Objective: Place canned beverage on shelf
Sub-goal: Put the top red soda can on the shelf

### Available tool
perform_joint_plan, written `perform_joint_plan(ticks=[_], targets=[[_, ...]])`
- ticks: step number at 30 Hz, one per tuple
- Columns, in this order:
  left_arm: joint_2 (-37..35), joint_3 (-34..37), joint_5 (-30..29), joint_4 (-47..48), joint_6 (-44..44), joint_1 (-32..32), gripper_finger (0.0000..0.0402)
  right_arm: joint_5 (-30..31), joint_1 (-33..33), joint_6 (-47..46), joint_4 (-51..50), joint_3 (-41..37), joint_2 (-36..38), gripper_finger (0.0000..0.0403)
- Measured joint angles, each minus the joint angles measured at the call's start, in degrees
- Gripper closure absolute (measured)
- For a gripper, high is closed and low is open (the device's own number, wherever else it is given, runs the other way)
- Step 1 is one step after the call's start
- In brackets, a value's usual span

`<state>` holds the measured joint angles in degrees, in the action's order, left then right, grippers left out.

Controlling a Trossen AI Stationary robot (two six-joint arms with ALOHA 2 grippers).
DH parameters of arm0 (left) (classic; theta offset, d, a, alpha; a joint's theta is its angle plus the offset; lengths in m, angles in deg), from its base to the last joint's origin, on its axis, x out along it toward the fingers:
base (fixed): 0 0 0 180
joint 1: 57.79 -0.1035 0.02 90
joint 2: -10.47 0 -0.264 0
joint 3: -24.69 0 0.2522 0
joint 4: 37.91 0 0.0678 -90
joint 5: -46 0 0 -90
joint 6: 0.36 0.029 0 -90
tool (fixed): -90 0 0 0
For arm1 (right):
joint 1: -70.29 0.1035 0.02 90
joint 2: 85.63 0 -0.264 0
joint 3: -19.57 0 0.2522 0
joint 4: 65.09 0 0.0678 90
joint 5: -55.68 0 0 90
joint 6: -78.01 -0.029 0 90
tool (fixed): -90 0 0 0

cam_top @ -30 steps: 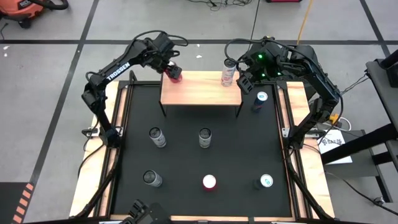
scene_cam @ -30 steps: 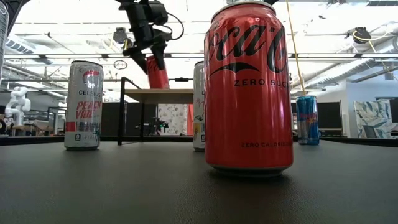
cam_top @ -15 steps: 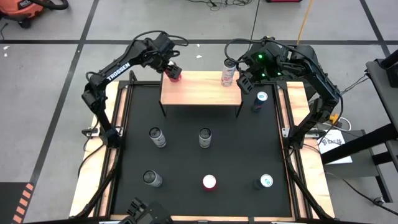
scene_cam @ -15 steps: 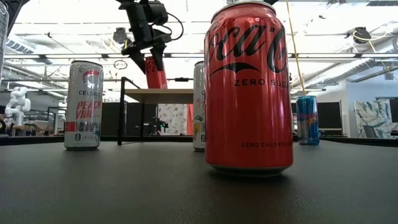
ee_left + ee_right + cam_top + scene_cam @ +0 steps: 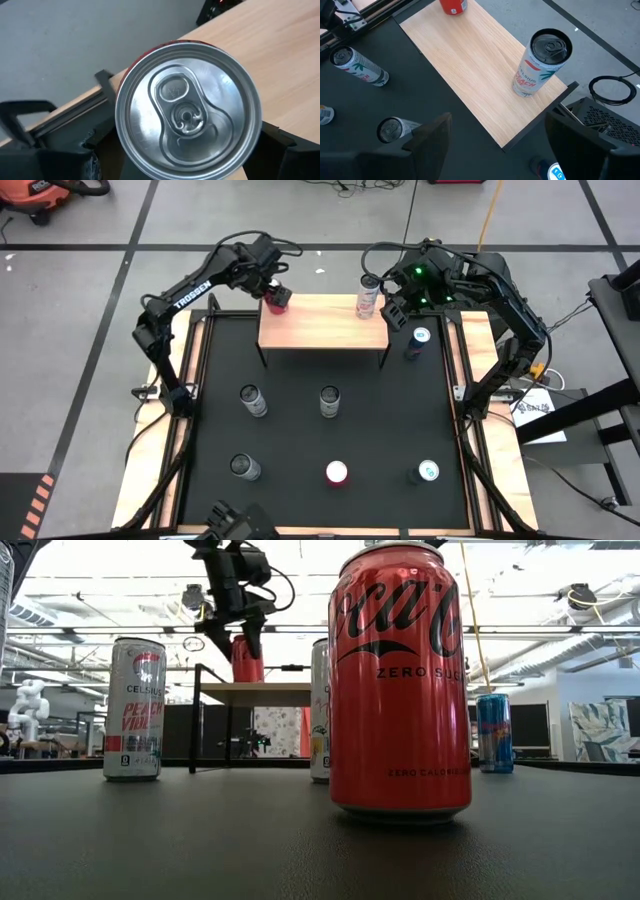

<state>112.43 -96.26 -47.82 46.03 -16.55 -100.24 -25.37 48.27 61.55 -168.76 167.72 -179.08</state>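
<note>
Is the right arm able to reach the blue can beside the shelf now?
Probably yes: the right gripper hangs open and empty just beside the blue can, which stands alone off the shelf end.

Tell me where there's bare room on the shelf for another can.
The shelf is bare between the red can, held by the left gripper at its back left corner, and the white can at the back right. The front strip is free too. Both back corners are crowded.
</note>
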Motion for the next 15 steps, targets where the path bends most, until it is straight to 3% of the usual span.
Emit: perform_joint_plan(ticks=[15], targets=[[0.0, 0.0, 0.5, -0.3, 1.1, 0.1, 0.0099, 0.0, 0.0, 0.0, -0.1, 0.0, 0.0, 0.0099]])
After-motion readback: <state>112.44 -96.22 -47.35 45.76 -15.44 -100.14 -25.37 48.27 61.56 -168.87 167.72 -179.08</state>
